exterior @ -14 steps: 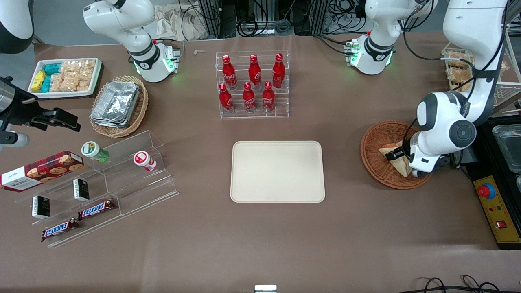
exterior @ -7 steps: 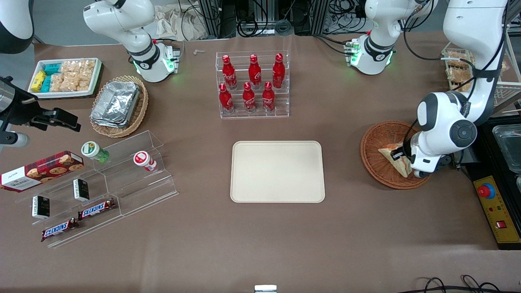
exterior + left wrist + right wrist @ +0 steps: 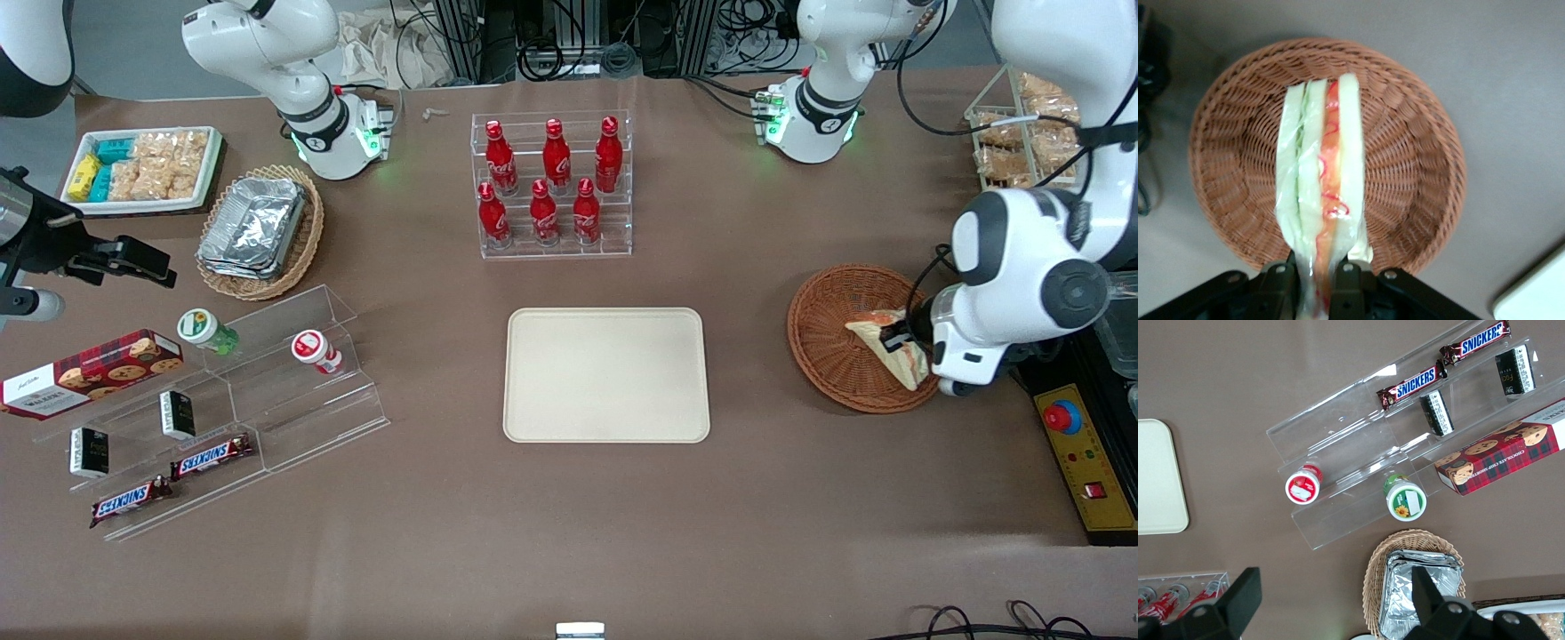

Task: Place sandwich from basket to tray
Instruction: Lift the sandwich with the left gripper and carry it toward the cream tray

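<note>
The sandwich (image 3: 1321, 173), a wrapped wedge of pale bread with red and green filling, hangs above the round reddish-brown wicker basket (image 3: 1418, 133). My gripper (image 3: 1317, 283) is shut on the sandwich's upper end, one finger on each face. In the front view the sandwich (image 3: 893, 348) is lifted over the basket (image 3: 822, 338) at the working arm's end of the table, and the gripper (image 3: 900, 341) holds it from above. The cream-beige tray (image 3: 606, 374) lies bare at the table's middle; a corner of the tray (image 3: 1538, 290) shows in the wrist view.
A clear rack of red bottles (image 3: 551, 182) stands farther from the front camera than the tray. A clear stepped stand (image 3: 222, 409) with snacks, a tan basket of foil containers (image 3: 260, 229) and a white snack tray (image 3: 142, 169) lie toward the parked arm's end. A control box (image 3: 1080, 458) sits beside the basket.
The gripper has risen with the sandwich and shifted a little toward the working arm's end of the table. The sandwich now hangs clear of the basket floor.
</note>
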You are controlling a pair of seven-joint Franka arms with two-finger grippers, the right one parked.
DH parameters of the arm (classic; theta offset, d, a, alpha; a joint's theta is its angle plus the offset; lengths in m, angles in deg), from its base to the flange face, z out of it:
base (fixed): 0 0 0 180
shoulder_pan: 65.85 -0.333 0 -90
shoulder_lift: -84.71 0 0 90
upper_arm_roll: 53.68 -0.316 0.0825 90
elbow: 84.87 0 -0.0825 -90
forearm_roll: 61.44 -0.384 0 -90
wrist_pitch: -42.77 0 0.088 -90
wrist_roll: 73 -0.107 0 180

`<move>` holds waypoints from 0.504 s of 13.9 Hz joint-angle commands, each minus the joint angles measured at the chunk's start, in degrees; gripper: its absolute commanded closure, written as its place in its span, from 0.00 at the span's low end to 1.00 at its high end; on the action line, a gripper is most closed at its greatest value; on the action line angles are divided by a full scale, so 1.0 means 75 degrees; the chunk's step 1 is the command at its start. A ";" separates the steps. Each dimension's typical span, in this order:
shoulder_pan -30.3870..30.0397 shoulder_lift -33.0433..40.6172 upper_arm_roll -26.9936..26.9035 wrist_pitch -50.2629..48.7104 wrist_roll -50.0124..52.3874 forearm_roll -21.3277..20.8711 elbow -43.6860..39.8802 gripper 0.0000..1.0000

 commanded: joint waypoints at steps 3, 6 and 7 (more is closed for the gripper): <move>0.0138 -0.0012 0.0329 -0.1948 0.0181 -0.0038 -0.2114 1.00; 0.0209 -0.0024 0.0388 -0.2934 0.0111 -0.0038 -0.3066 1.00; 0.0325 -0.0012 0.0388 -0.3007 0.0064 -0.0038 -0.3172 1.00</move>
